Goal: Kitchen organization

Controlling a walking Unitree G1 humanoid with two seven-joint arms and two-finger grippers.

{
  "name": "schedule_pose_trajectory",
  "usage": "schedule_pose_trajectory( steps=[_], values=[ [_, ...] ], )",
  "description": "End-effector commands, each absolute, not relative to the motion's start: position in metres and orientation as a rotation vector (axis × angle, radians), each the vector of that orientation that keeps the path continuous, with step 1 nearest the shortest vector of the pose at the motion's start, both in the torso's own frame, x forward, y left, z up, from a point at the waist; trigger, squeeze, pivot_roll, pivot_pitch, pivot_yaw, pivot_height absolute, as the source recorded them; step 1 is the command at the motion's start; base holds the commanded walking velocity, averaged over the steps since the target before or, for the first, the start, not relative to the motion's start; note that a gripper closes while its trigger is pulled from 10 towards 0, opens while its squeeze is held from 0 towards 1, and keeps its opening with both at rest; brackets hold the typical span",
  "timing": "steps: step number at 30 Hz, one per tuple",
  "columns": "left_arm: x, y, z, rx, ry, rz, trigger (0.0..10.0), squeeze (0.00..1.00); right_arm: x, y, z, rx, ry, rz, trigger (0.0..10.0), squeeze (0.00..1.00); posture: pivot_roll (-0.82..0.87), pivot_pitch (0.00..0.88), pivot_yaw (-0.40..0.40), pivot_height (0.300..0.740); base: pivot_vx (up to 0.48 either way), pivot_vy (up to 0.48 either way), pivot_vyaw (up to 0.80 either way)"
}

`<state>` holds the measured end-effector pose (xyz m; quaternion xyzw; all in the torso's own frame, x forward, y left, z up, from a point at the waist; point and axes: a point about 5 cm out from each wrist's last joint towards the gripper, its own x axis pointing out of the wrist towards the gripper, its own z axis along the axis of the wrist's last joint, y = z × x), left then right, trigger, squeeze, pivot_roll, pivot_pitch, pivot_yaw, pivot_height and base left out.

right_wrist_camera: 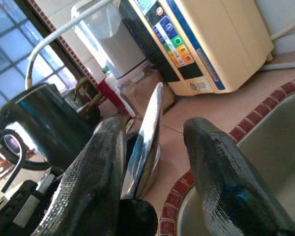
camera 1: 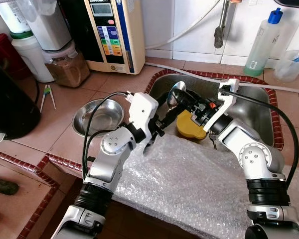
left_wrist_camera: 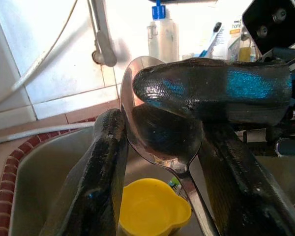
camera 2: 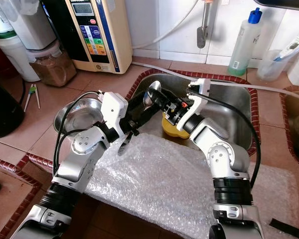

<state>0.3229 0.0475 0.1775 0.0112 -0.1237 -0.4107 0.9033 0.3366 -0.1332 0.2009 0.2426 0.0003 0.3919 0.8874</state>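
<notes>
A metal spoon (camera 1: 176, 93) hangs over the steel sink (camera 1: 254, 107), bowl end up. Its handle runs back through my left gripper (camera 1: 165, 113), whose fingers stand apart, one at each side edge of the bowl. In the left wrist view the spoon (left_wrist_camera: 162, 132) sits between both black fingers (left_wrist_camera: 101, 177). My right gripper (camera 1: 188, 102) reaches in from the right, open, with one finger on each side of the spoon bowl. The right wrist view shows the spoon (right_wrist_camera: 146, 132) edge-on against one finger (right_wrist_camera: 96, 172), with a gap to the other. A yellow cup (camera 1: 188, 127) lies in the sink below.
Bubble wrap (camera 1: 189, 179) covers the counter in front of the sink. A steel bowl (camera 1: 97, 117) sits on the tiles to the left, a black kettle (camera 1: 7, 107) further left. A water machine (camera 1: 112, 32), faucet (camera 1: 220, 25) and blue-capped bottle (camera 1: 263, 42) stand at the back.
</notes>
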Motion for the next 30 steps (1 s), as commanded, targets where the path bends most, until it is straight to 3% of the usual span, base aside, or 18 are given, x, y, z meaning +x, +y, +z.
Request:
schedule_pose_trajectory(
  steps=[1,26,27,28,30],
  values=[
    [0.32,0.047,0.183,0.028,-0.281,-0.865,0.0,0.0,0.339,-0.129,0.206,0.475,-0.005,0.844,0.0,0.0,-0.16,0.09,0.12,0.74,0.0,0.0,0.0],
    [0.319,0.048,0.18,0.068,-0.279,-0.879,0.0,0.0,0.333,-0.123,0.185,0.537,-0.002,0.779,0.0,0.0,-0.16,0.09,0.122,0.74,0.0,0.0,0.0],
    [0.319,0.048,0.179,0.068,-0.275,-0.879,2.1,0.0,0.331,-0.122,0.182,0.546,-0.001,0.759,0.0,0.0,-0.16,0.09,0.121,0.74,0.0,0.0,0.0],
    [0.319,0.048,0.179,0.062,-0.272,-0.882,10.0,1.0,0.33,-0.122,0.181,0.552,-0.003,0.751,0.0,0.0,-0.16,0.09,0.12,0.74,0.0,0.0,0.0],
    [0.318,0.048,0.178,0.056,-0.268,-0.886,10.0,1.0,0.329,-0.121,0.18,0.56,-0.006,0.736,0.0,0.0,-0.17,0.091,0.118,0.74,0.0,0.0,0.0]
  ],
)
